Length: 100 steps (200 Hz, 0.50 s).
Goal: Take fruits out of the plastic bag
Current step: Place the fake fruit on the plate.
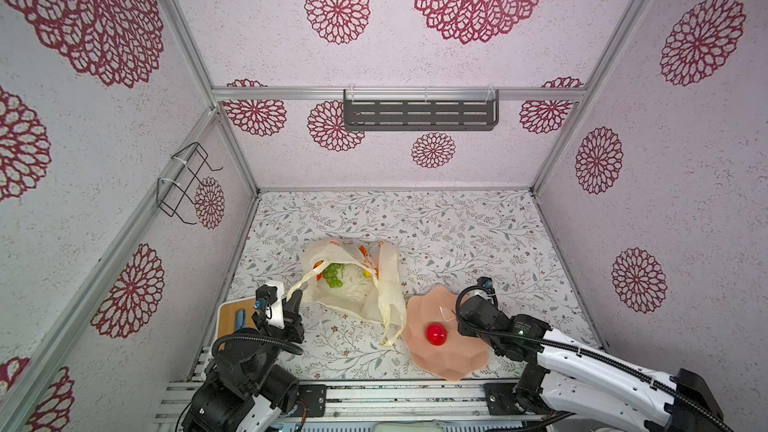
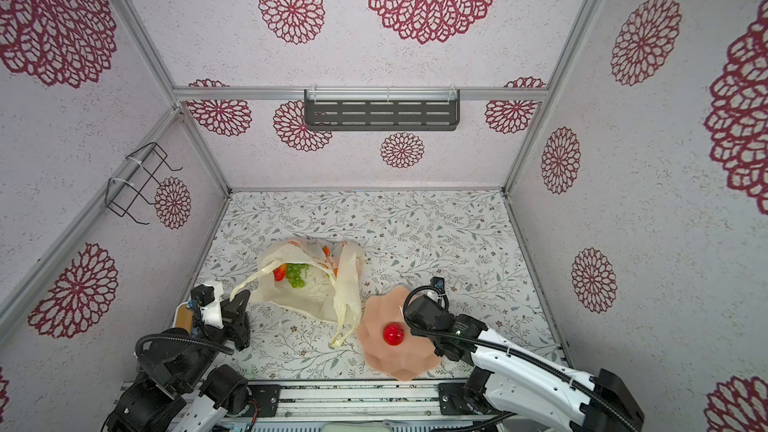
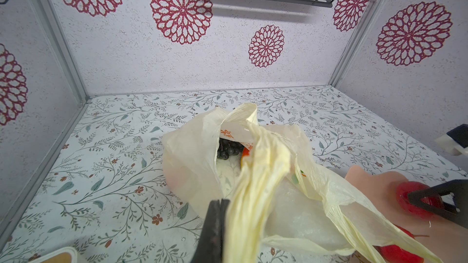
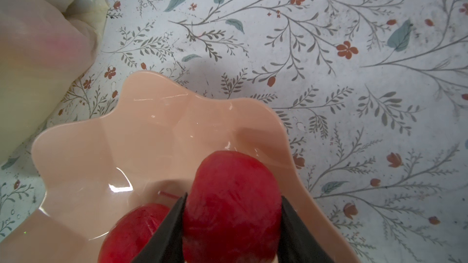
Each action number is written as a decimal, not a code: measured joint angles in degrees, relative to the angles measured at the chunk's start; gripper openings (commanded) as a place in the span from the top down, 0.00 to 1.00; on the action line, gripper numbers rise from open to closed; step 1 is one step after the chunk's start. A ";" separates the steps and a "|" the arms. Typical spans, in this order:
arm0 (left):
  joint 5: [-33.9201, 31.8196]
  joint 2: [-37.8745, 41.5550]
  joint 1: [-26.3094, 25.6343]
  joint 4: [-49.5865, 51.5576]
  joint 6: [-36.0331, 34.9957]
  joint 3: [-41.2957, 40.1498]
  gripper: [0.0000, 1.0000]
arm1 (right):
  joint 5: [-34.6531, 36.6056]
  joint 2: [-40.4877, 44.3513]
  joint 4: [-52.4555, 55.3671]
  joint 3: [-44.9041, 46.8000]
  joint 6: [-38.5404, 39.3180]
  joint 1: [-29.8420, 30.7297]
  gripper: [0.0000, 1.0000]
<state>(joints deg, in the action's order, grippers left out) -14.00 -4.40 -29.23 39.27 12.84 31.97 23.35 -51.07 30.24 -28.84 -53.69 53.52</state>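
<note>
Plastic bag (image 1: 353, 297) lies slumped just ahead of the left gripper (image 1: 296, 297), which is clenched tight on one loop handle, drawing the mouth open; pink bowl (image 1: 432, 367) sits beneath the right gripper (image 4: 234, 196), beside the bag. Right gripper's jaws grasp a red apple (image 4: 228, 173) by both flanks, low over the bowl; second apple (image 4: 131, 231) rests in the bowl just beside it. Left inside the bag, beyond the left gripper: green grape bunch (image 1: 332, 275); dark grape bunch (image 3: 228, 149); red-yellow fruit (image 2: 279, 273); judged under halfway.
</note>
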 measured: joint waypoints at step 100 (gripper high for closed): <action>0.00 -0.02 0.00 0.00 0.00 0.00 0.95 | -3.80 -5.14 -3.91 0.94 0.24 -0.50 0.43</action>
<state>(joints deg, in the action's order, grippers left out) -14.00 -4.43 -29.23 39.27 12.84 31.97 19.55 -56.21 26.33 -27.90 -53.45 53.01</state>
